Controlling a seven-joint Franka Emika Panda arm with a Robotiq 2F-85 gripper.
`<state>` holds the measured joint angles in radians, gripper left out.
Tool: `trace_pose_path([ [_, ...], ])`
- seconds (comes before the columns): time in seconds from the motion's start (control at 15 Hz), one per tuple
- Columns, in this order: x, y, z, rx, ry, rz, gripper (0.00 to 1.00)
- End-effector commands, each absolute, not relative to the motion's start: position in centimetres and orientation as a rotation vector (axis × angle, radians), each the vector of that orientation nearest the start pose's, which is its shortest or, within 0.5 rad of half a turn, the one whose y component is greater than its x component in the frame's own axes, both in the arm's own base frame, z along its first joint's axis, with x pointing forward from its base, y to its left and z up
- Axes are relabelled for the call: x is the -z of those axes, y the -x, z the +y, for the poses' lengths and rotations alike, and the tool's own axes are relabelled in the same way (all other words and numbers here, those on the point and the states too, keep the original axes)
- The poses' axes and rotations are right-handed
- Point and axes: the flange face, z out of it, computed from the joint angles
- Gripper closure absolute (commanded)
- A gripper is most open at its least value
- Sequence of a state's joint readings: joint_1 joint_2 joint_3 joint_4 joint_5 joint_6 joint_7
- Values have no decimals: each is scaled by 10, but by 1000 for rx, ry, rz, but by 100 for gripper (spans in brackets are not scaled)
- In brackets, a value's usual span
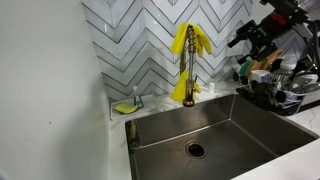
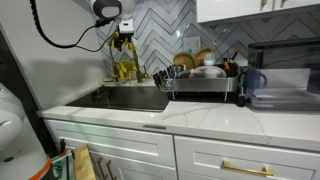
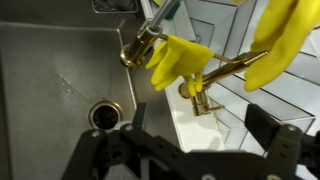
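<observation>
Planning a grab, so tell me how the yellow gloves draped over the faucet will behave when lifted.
The yellow gloves hang limp over the gold faucet, so they are probably floppy and would sag from any pinch point. They look thin and rubbery, likely light. Loosely draped, they may slide off if pushed.

The gloves (image 3: 182, 58) look like matt yellow rubber. The faucet (image 3: 235, 67) is glossy brass; the sink (image 3: 45, 70) brushed steel.

Gloves (image 1: 189, 42) draped over faucet (image 1: 188, 85) behind sink (image 1: 240, 125); dish rack (image 2: 200, 86) beside sink.
</observation>
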<state>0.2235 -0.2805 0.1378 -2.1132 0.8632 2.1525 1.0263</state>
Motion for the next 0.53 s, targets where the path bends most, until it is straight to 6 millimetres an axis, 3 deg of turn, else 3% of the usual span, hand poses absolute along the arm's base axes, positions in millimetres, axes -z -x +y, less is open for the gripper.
trace_pose_path([
  [0.0, -540, -449, 189, -383, 2089, 1070, 0],
  [0.07, -530, -451, 184, -386, 2082, 1048, 0],
  [0.13, -546, -459, 193, -361, 2088, 1095, 0],
  [0.27, -532, -458, 185, -369, 2090, 1075, 0],
  [0.47, -530, -458, 185, -370, 2090, 1069, 0],
])
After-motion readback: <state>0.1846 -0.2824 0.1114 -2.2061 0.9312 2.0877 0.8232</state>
